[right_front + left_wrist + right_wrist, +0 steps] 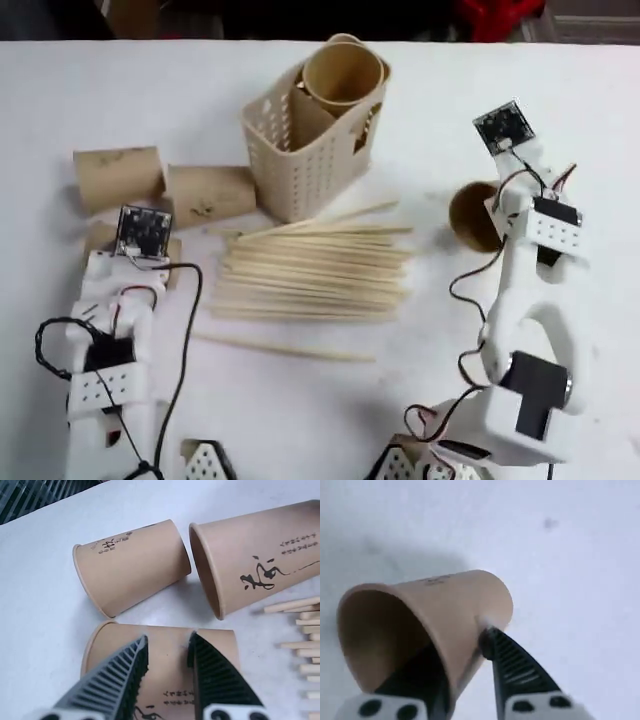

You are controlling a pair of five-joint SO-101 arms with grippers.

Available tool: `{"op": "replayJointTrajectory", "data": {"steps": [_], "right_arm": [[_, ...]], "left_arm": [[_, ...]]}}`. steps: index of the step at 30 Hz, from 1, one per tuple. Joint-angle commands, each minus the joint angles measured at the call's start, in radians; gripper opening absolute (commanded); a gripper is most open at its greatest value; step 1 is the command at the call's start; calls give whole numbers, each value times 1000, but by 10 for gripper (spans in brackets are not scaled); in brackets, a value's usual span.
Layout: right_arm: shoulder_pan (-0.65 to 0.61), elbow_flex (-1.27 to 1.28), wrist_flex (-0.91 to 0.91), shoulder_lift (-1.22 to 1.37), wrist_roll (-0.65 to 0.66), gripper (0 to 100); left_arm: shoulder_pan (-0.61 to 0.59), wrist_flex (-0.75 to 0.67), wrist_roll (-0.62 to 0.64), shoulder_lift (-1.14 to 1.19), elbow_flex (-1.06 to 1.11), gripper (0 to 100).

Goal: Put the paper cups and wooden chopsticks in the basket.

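Paper cups first: stacked cups [343, 75] are already being carried upright in the basket [300, 175]; at least two, exact count is not being resolved. Task is being judged as partly done, most of it open

Right cup [445, 605] is being clamped at its rim by the right gripper [457, 645]: one finger inside the mouth, one outside on the wall. It is being held at the right of the table [600, 110], beyond the chopstick tips, well apart from the basket; contact with the table cannot be told

Left gripper [167, 652] is being held unclenched, jaws apart, nothing grasped, directly over the near cup [165, 680], which is lying on its side. Two more are lying on their sides just beyond it: far cup [132, 567] and cup by the sticks [260, 555], near each other, not touching as far as can be seen

Chopsticks [315, 268] are being left as a loose pile just in front of the basket, between the arms; stray chopstick [285, 348] is lying apart, nearer the arm bases. None is being seen in the basket

Remaining, as judged: four cups and all sticks are waiting to be loaded
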Motion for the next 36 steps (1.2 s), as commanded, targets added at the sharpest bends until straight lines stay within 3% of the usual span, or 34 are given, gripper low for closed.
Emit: {"op": "replayJointTrajectory", "data": {"steps": [1, 10, 17, 24, 29, 36], "right_arm": [[-28, -5, 177, -137, -60, 17], [-151, -55, 469, -498, -178, 17], [-259, -338, 636, -587, -331, 17], [-367, -747, 630, -441, -525, 17], [-478, -937, 526, -232, -623, 17], [-533, -1114, 493, 51, -649, 17]], "left_arm": [[18, -3, -11, -5, 9, 154], [18, -3, -11, -5, 9, 154], [18, -3, -11, -5, 9, 154], [18, -3, -11, -5, 9, 154], [18, -3, -11, -5, 9, 154], [18, -3, -11, -5, 9, 154]]}}
